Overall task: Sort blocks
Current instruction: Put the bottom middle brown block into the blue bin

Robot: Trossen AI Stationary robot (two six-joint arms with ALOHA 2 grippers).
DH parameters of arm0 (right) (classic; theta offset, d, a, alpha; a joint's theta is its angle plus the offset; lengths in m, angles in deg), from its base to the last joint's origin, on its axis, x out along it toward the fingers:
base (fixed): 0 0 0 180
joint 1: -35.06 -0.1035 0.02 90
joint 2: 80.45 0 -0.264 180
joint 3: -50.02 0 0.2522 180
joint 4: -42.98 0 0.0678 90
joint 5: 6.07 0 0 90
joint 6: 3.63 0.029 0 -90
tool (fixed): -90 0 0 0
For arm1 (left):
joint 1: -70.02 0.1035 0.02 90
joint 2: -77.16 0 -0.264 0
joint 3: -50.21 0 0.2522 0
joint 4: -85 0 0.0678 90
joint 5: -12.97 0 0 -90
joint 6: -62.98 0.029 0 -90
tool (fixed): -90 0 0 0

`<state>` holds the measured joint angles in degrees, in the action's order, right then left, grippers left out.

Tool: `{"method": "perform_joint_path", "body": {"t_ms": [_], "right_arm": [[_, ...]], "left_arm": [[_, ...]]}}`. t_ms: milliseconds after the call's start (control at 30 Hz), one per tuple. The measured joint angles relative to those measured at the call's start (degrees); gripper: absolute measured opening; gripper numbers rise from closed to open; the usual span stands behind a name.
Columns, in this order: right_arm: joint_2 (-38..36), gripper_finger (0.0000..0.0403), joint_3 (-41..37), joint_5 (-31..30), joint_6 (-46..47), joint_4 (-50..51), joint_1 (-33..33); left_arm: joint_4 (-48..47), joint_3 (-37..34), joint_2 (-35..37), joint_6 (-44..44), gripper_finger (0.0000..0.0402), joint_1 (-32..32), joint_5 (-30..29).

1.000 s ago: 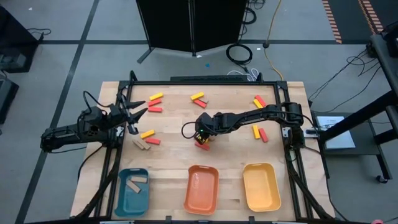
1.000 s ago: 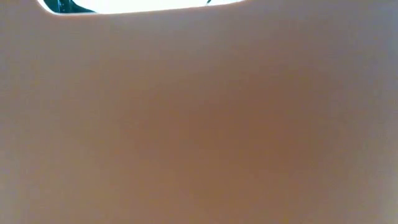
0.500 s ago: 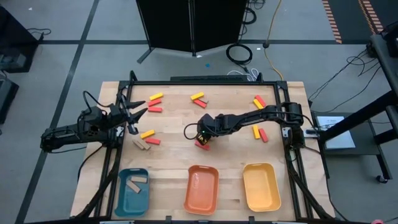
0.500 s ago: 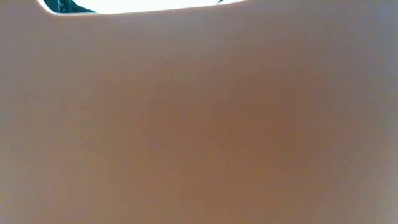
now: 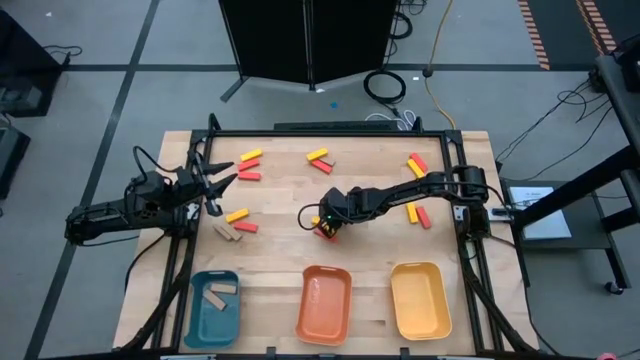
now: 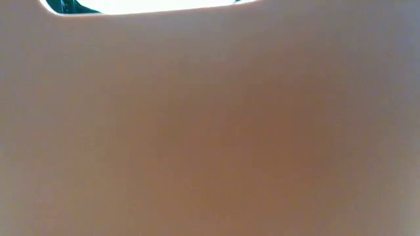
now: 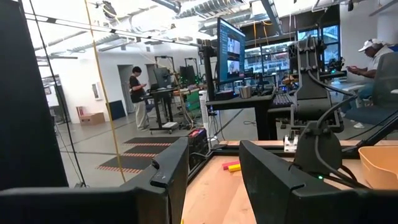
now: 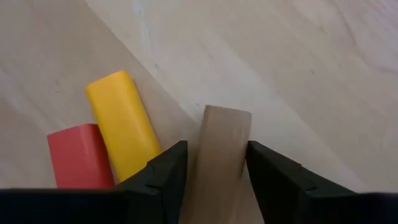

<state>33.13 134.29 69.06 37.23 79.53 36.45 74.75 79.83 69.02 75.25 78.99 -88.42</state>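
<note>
My right gripper (image 5: 324, 223) is low over the middle of the table, pointing steeply down. Its fingers stand on the two sides of a tan block (image 8: 221, 149) that lies flat on the wood. A yellow block (image 8: 121, 121) and a red block (image 8: 78, 155) lie right beside it. More red, yellow and tan blocks (image 5: 238, 222) lie scattered on the table. My left gripper (image 5: 222, 178) waits open above the table's left edge with nothing between its fingers (image 7: 168, 174). My right gripper has the tan block's two long sides (image 8: 205, 163) between its two fingers, which come from above, slanting, and lie along the block. The block fills the gap between them and lies flat on the table.
A blue tray (image 5: 196, 318) with two tan blocks, an orange tray (image 5: 325, 305) and a yellow tray (image 5: 420, 300) stand along the near edge. Block groups lie at the far left (image 5: 250, 165), far middle (image 5: 320, 160) and right (image 5: 416, 212). A blurred orange-brown surface fills the low view.
My right gripper has sunk a little toward the blocks in the middle of the table, its arm stretching lower. The blocks have stayed where they were.
</note>
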Motion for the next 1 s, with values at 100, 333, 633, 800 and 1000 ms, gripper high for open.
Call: {"method": "perform_joint_path", "body": {"t_ms": [100, 333, 633, 800, 1000], "right_arm": [[0.0, 0.0124, 0.0, 0.0, 0.0, 0.3, -0.3], [0.0, 0.0068, 0.0, -0.7, 0.5, -0.4, -0.5], [-1.6, 0.0075, 2.5, -5.2, -3.7, -3.1, -0.3], [-2.7, 0.0078, 4.2, -5.8, -11.8, -12.9, -0.7], [-1.2, 0.0076, 4.3, 11.8, -24.6, -40.5, -2.8]], "left_arm": [[0.0, 0.0, 0.0, 0.0, 0.0141, 0.0, 0.0], [0.5, 0.0, 0.0, -1.4, 0.0141, 0.0, 0.0], [0.5, 0.0, 0.0, -1.5, 0.0141, 0.0, 0.0], [0.3, 0.0, 0.0, -1.5, 0.0141, 0.0, 0.0], [0.4, 0.0, 0.0, -1.4, 0.0141, 0.0, 0.0]]}}
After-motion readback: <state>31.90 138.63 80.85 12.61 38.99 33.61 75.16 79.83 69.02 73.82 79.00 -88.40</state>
